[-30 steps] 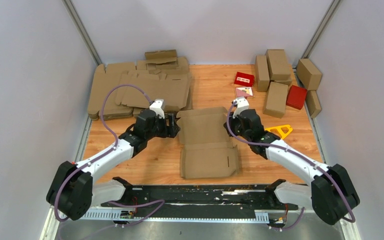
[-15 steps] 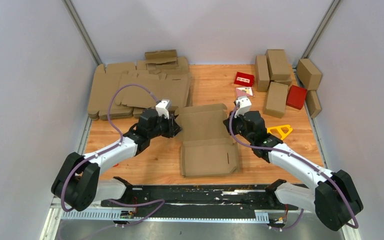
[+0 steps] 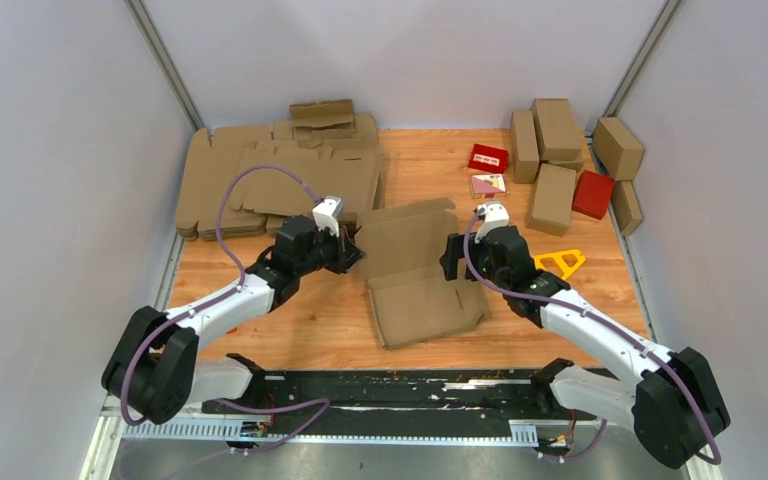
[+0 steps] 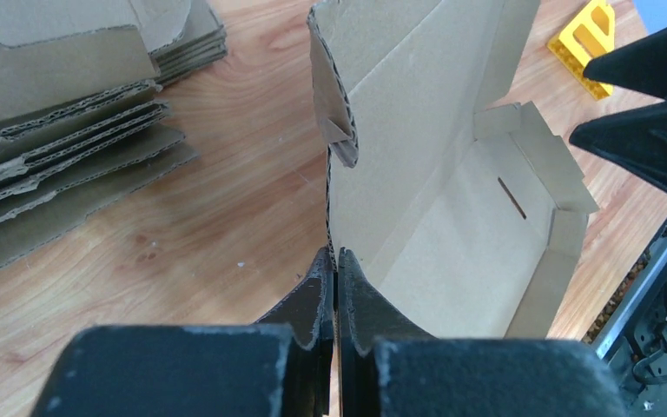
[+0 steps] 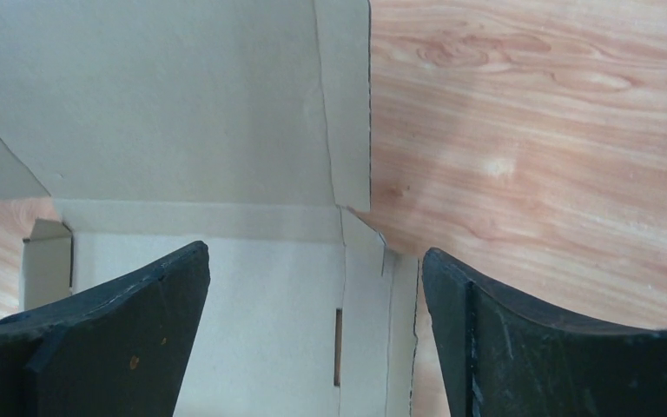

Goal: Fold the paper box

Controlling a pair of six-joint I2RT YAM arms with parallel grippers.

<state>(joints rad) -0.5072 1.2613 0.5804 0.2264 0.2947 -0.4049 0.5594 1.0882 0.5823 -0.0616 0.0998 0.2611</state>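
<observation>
Left hand [image 4: 336,261], fingers pressed together, pinches the left edge of the paper box [image 3: 422,282] at mid-desk. It holds that side of the far panel up off the wood, while the near panel, with its narrow slot, lies flat. Right hand [image 3: 452,258], on the opposite side, hangs with fingers spread wide above the box's right edge, gripping nothing. Its wrist view looks straight down on a narrow side flap and its crease. The sheet sits skewed on the desk [image 3: 325,322], between the two arms and just ahead of their bases.

Judged from this, the fold is at an early stage. Creases are broken in and one panel is tilted up, but no wall stands square, no tab appears tucked into a slot, and the lid is open. Side flaps, front wall and closure are all left to do.

Beyond, at the far left, lies a stack of flat blanks [image 3: 260,175]. At the far right stand finished brown boxes [image 3: 555,150] and red boxes [image 3: 593,193], with a yellow triangle [image 3: 560,262] just beside the right arm.
</observation>
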